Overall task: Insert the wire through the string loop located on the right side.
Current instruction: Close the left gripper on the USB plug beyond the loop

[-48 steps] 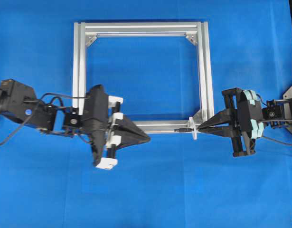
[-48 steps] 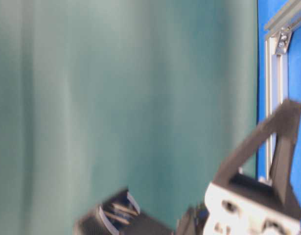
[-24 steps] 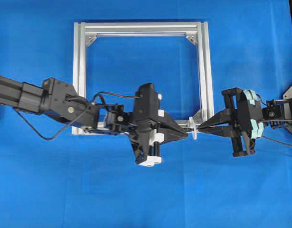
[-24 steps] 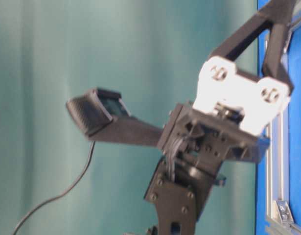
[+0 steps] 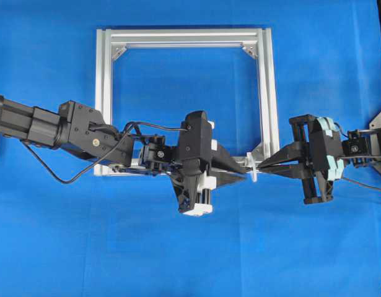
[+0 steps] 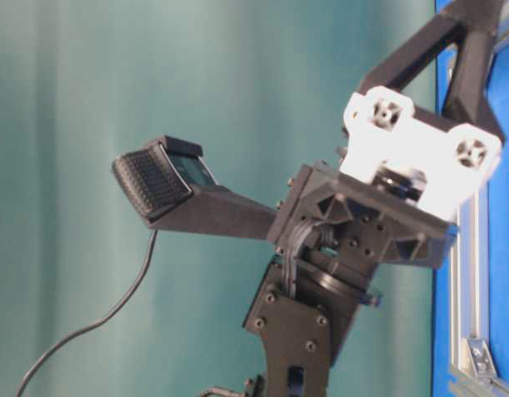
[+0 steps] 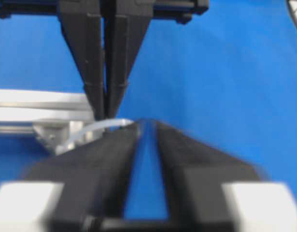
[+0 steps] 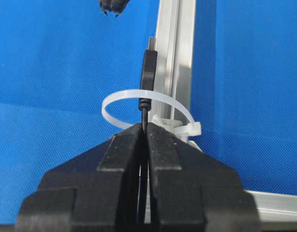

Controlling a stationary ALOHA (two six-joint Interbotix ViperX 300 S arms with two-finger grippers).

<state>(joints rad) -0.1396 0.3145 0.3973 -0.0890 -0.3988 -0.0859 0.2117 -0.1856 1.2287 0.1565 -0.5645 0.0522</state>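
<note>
My left gripper (image 5: 245,172) comes in from nine o'clock, jaws slightly parted, I judge to receive the plug. At three o'clock my right gripper (image 8: 144,126) pinches the wire (image 8: 148,72), its plug already poking through the string loop (image 8: 148,107) beside the frame (image 8: 179,58).

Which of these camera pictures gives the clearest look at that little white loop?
The right wrist view: the string loop fills the middle, sharp, with the wire passing through it. The left wrist view shows only a blurred white arc. The overhead view shows a tiny white speck by the frame. The table-level view shows none of it.
</note>
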